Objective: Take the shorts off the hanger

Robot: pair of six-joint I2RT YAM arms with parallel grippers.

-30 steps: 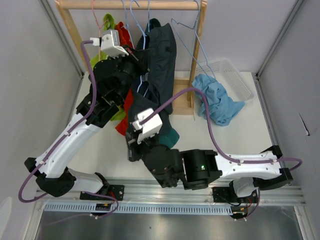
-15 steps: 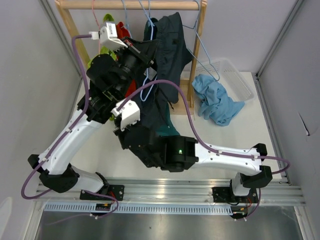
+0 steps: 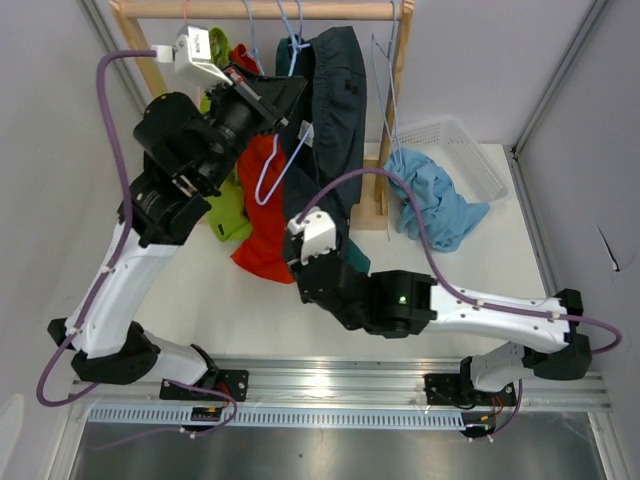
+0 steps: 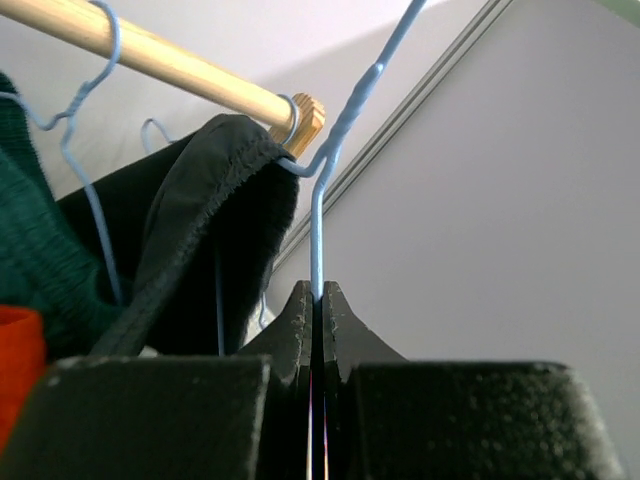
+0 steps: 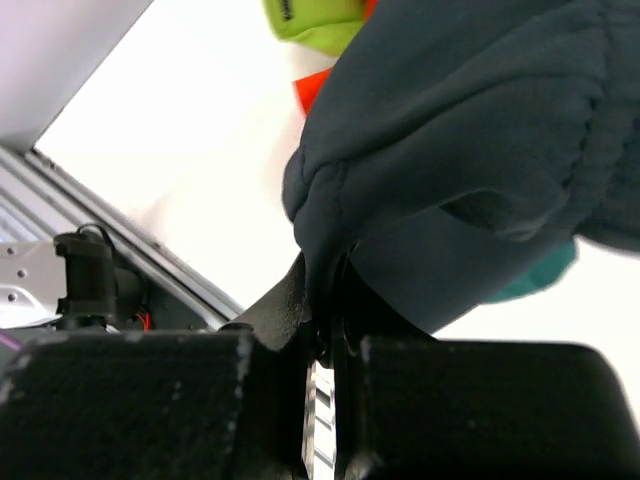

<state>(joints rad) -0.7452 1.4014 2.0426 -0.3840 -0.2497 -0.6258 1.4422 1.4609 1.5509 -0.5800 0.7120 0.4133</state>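
Below the left end of the wooden rail (image 3: 250,10), the lime green shorts (image 3: 229,208) are hanging, with the orange-red shorts (image 3: 264,225) drooping just to their right. Above them, just under the rail, the left gripper (image 4: 318,305) is pinching a blue wire hanger (image 4: 317,235), its fingers pressed fully together on the wire's straight run below the twisted neck. The teal green shorts (image 4: 25,260) are hanging to the left of that gripper in its wrist view. The dark navy shorts (image 3: 336,100) are draping down from the rail's middle, just beside the gripper. Further below the rail, the right gripper (image 5: 325,295) is clamping a fold of the dark navy shorts near their lower end. Its fingers are closing down to the thickness of the cloth, and the fabric is bulging above the fingertips. Beneath the rail's right end, the light blue shorts (image 3: 438,210) are lying crumpled, spilling over the near wall of a white basket (image 3: 470,132).
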